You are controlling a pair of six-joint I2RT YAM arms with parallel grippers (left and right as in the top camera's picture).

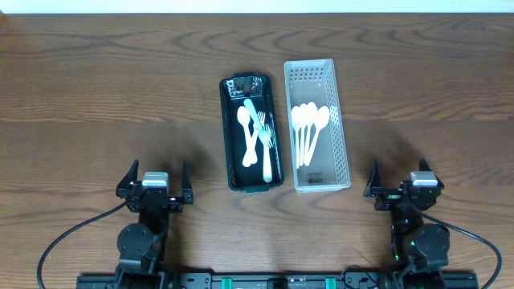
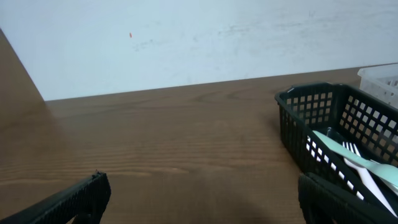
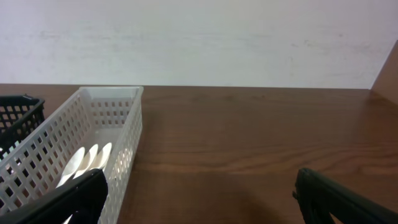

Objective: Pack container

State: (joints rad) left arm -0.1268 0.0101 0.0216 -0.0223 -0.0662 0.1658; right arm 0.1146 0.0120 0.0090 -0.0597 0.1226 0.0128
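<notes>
Both my claws, left (image 1: 158,173) and right (image 1: 399,175), are spread wide with nothing in them, sitting at the near edge of the counter (image 1: 96,96), well apart from the work. Further out, the black basket (image 1: 227,136) holds a loose pile of white cutlery (image 1: 259,138), forks at least. The white basket (image 1: 344,136) just beside it has a fan of spoons (image 1: 307,120). My guess is the spoons are sorted and the black basket's pile is what's left.

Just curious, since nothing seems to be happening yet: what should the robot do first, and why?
Probably the left end effector reaches forward over the black basket: it and the right end effector are open, empty and parked well back, while loose cutlery lies in that basket, beside the white basket of spoons.
</notes>
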